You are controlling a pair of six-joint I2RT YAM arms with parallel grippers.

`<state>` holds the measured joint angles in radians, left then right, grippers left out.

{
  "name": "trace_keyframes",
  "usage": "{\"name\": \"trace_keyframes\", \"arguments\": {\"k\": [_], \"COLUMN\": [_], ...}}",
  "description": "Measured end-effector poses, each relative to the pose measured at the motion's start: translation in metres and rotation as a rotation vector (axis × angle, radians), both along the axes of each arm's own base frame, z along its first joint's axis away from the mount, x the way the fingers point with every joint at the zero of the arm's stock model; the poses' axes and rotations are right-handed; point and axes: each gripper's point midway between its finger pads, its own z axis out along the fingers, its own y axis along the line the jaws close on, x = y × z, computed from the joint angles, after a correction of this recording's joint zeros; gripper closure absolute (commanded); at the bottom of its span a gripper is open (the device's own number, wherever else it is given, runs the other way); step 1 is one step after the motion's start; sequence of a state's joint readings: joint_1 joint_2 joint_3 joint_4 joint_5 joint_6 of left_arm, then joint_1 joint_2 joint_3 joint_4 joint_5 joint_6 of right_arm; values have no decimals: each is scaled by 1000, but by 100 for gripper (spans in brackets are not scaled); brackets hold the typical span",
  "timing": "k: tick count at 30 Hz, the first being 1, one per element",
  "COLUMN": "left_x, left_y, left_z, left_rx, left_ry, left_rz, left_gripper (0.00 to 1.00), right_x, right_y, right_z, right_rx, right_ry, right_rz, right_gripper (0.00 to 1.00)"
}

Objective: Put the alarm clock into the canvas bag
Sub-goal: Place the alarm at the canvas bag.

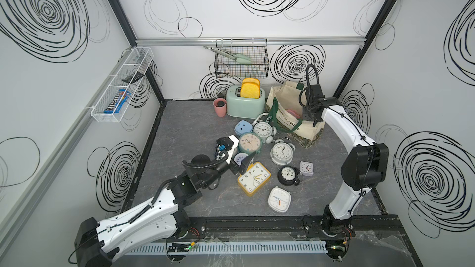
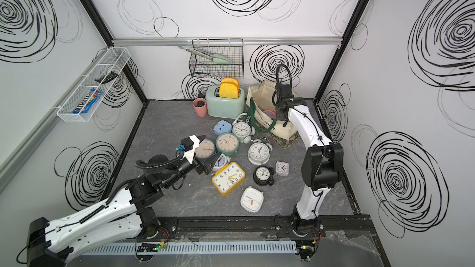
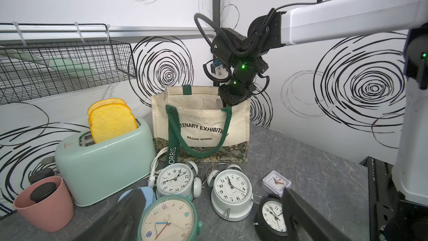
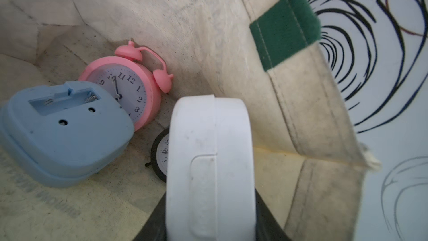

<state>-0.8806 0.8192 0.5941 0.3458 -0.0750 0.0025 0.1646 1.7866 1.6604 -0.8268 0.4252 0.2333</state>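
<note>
Basically nearly there for this clock. The cream canvas bag with dark green handles [image 3: 238, 124] stands upright at the back of the table, just beside the mint-green toaster [image 3: 104, 158]. R arm reaches down through its open mouth. In the right wrist view the right gripper [image 4: 210, 219] has its fingers clamped on a white rounded plastic alarm clock [image 4: 208, 149], held edge-on, inside the bag walls. Can't tell if it touches the bag floor yet.

Already lying at the bottom:
- a pink twin-bell clock [image 4: 122, 84]
- a pale blue clock, back up w/ empty battery slot [image 4: 62, 135]
- a black-rimmed clock [image 4: 159, 154], mostly hidden behind the white one

Left to do, as I judge it: open the fingers, let the white clock drop, pull the arm out w/o snagging a handle.

The left gripper [image 2: 207, 150] hovers over the pile on the table, fingers wide apart, holding nothing. Many clocks lie outside the bag, e.g. a teal round one [image 1: 249, 144] and a yellow rectangular one [image 1: 254, 179], so more rounds are probably left.
</note>
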Motion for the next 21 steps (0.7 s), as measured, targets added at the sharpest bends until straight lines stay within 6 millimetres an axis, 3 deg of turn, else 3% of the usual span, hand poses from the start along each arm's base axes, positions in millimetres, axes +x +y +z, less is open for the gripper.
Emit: {"name": "trace_keyframes", "arguments": {"k": [5,7,11,15,21], "left_x": [-2,-2,-1,-1,1], "left_y": [2,4,7,8,9], "left_z": [4,6,9,9,9], "left_rx": [-12,-16,-24,-25,-26], "left_ry": [-7,-9,-15,-15,-15], "left_rz": [2,5,19,25,36], "left_gripper": [4,4,4,4,4], "right_x": [-6,-6,-6,-7,-8], "right_y": [0,3,11,20,29], "right_z": [-2,-2,6,29,55], "right_rx": [42,73,131,193,258], "right_ry": [0,-9,-43,-110,-186], "right_rz": [-72,-80,-67,-36,1], "right_gripper": [65,59,51,43,39]}}
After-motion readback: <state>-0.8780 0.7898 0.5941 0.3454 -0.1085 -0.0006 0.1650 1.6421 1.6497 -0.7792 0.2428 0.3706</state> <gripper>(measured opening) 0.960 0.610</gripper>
